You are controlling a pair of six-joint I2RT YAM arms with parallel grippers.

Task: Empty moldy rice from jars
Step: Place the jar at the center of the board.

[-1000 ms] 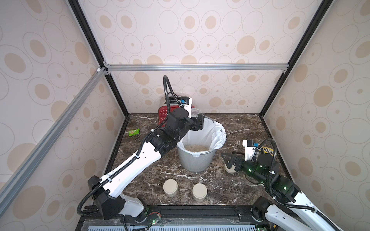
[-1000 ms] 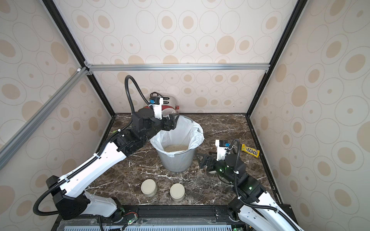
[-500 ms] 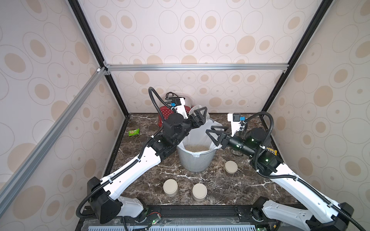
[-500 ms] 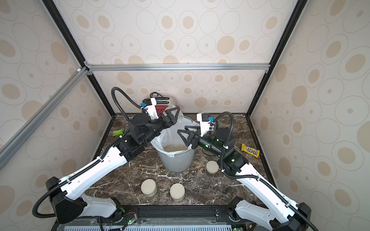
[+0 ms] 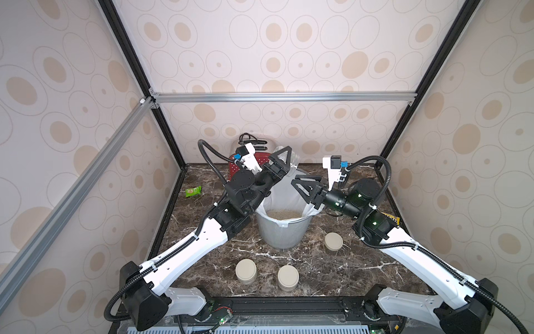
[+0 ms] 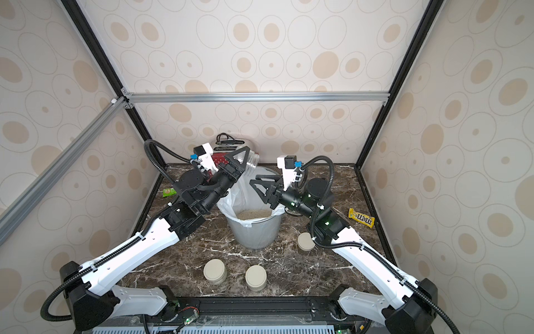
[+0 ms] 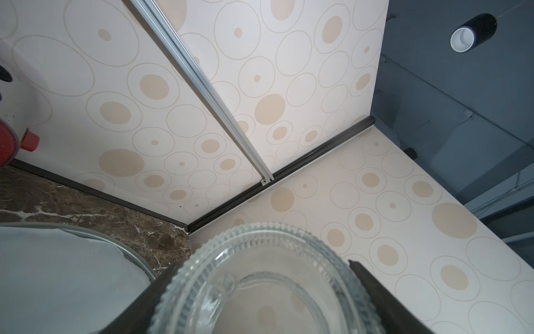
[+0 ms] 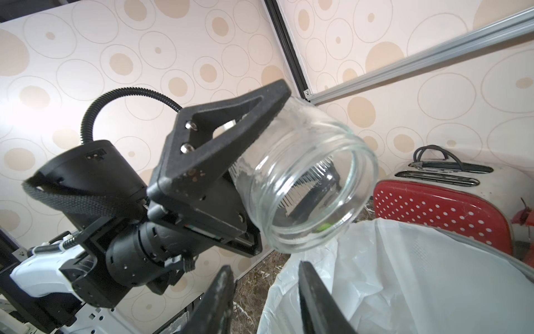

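**Open jar tilted over the bin, rice lying in the liner**

Material. The moldy rice (image 5: 284, 214) is a loose bed of fine, pale beige grains, even in colour. All of it that I can see lies at the bottom of the bin (image 5: 281, 235).

Containers. The bin is grey with a white liner (image 5: 289, 192) folded over its rim, and it stands mid-table. The open jar (image 8: 306, 185) is clear glass with a threaded neck and a ribbed base. I see straight through it, with a faint pale film on the wall. It is tilted, mouth towards the bin, above the far rim on my left side. Two lidded jars (image 5: 246, 271) (image 5: 288, 277) stand upright side by side on the table (image 5: 318, 269), in front of the bin. From above I cannot tell their contents. A loose beige lid (image 5: 333, 241) lies flat on the table near the bin, on my right side.

Tools. My left tool (image 5: 284, 160) is clamped on the open jar, one finger on each side of its body. My right tool (image 8: 265, 266) hangs over the bin's right rim, just above the liner and pointing at the jar's mouth. Its jaws stand partly apart with nothing between them, and it is clear of the jar.

Surroundings. A red dotted toaster (image 8: 439, 214) stands behind the bin against the back wall.
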